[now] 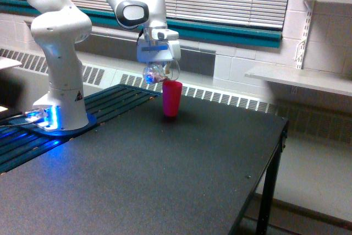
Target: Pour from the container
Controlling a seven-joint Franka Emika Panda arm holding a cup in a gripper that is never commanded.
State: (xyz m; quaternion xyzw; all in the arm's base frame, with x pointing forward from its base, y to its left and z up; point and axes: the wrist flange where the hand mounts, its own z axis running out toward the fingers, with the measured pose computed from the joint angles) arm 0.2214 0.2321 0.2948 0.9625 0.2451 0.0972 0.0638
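The container (155,74) is a small clear plastic cup with reddish-brown bits inside. It hangs tipped on its side, its mouth toward the exterior view's right, just above and left of the rim of a pink tumbler (171,98). My gripper (157,65) is shut on the container from the side. The tumbler stands upright on the black table (165,180).
The white arm's base (60,103) stands at the table's left on a dark slatted surface with a blue light. A radiator runs along the wall behind. The table's right edge (275,152) drops off to the floor. A grey shelf (308,78) sits at right.
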